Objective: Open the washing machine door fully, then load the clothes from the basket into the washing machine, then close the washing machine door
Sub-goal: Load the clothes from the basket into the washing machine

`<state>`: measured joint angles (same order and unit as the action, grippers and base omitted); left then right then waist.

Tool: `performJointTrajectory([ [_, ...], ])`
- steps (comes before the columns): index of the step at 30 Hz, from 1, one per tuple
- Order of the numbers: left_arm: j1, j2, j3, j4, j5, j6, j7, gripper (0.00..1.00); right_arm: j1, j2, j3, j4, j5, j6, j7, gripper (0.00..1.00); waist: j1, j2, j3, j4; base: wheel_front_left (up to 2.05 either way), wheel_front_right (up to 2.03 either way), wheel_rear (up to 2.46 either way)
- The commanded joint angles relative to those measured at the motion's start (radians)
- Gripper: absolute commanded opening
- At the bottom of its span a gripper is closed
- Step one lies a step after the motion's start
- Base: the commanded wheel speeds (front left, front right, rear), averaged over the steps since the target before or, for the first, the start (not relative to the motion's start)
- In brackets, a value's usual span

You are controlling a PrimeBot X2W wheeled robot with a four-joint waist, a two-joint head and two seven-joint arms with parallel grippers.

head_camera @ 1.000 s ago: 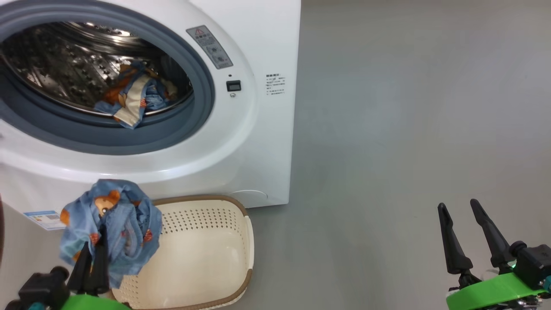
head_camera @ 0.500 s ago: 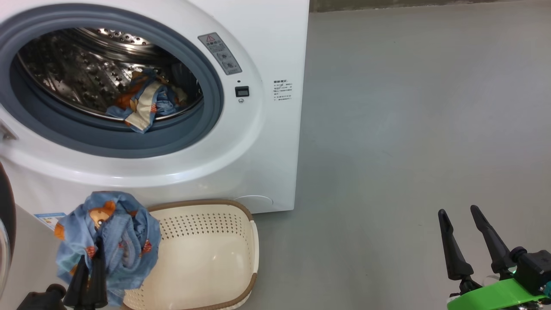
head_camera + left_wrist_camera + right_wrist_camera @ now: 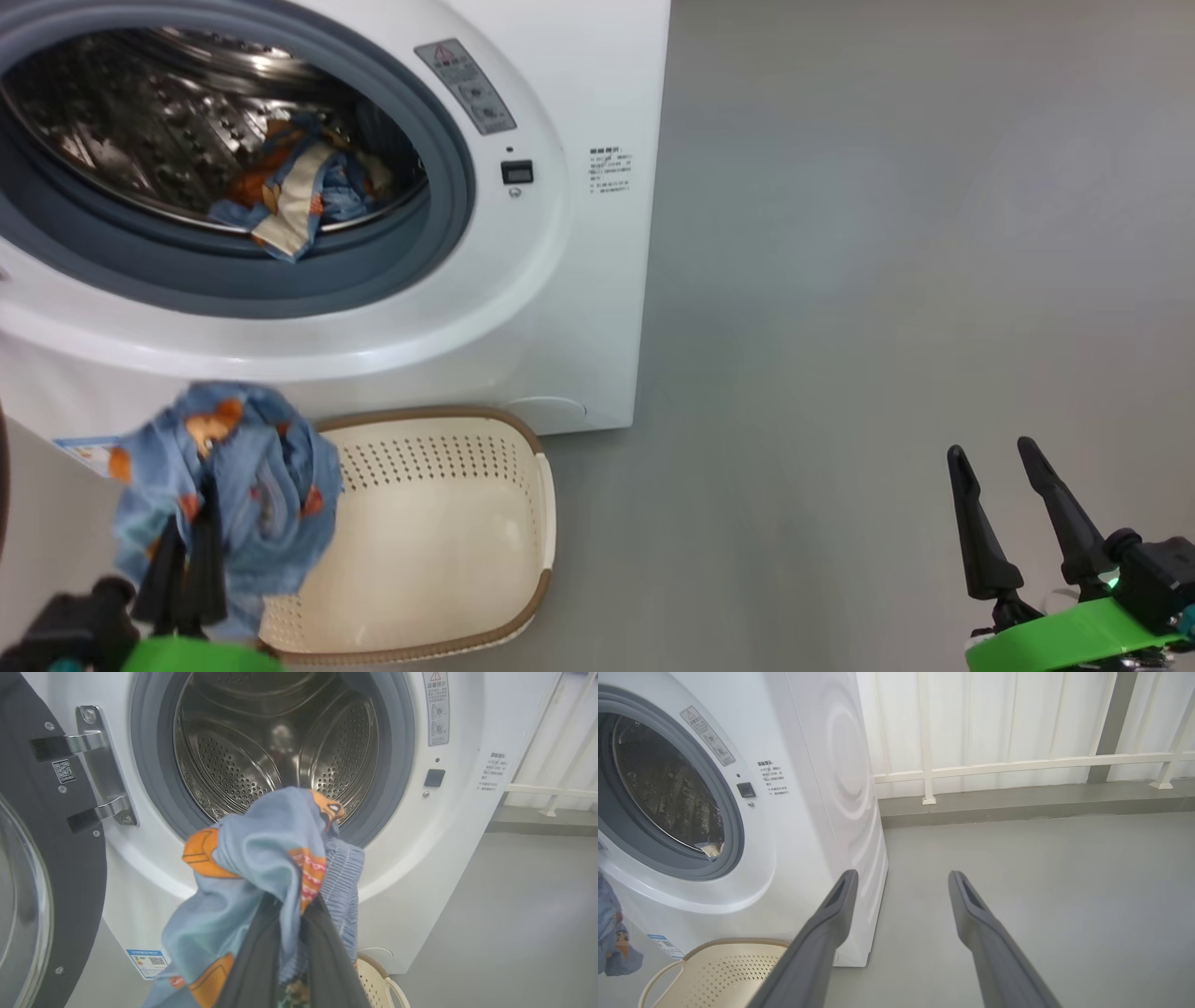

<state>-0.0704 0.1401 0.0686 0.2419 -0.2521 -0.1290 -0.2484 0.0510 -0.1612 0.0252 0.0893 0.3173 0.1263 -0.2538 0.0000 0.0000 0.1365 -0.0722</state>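
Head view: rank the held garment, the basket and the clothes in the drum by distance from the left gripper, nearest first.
1. Held garment, pinched in the left gripper.
2. Basket, just to its right, lower down.
3. Clothes in the drum, ahead and higher.

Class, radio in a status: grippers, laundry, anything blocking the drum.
Left gripper shut on light blue orange-printed garment. Right gripper open, empty. Cream perforated plastic basket looks empty. Nothing blocks steel drum.

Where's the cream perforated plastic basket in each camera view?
Head view: the cream perforated plastic basket sits bottom, left of centre.
Left wrist view: sliver at bottom edge, right of centre.
Right wrist view: bottom-left corner.
Shared landmark: small black square on the white washing machine.
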Motion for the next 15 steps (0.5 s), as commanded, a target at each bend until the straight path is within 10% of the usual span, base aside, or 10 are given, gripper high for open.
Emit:
performJointTrajectory([
  [1, -0.055, 0.027, 0.032, -0.012, 0.001, -0.001, -0.013, 0.0, -0.032, -0.014, 0.016, -0.029, 0.002, 0.004, -0.008, 1.0, 0.0, 0.0, 0.024, -0.004, 0.0, 0.0, 0.0],
  [15, -0.361, 0.118, -0.018, 0.139, -0.036, -0.002, -0.013, 0.0, -0.118, 0.026, 0.031, -0.034, -0.008, 0.004, -0.008, 1.0, 0.0, 0.0, 0.169, -0.04, 0.0, 0.0, 0.0],
])
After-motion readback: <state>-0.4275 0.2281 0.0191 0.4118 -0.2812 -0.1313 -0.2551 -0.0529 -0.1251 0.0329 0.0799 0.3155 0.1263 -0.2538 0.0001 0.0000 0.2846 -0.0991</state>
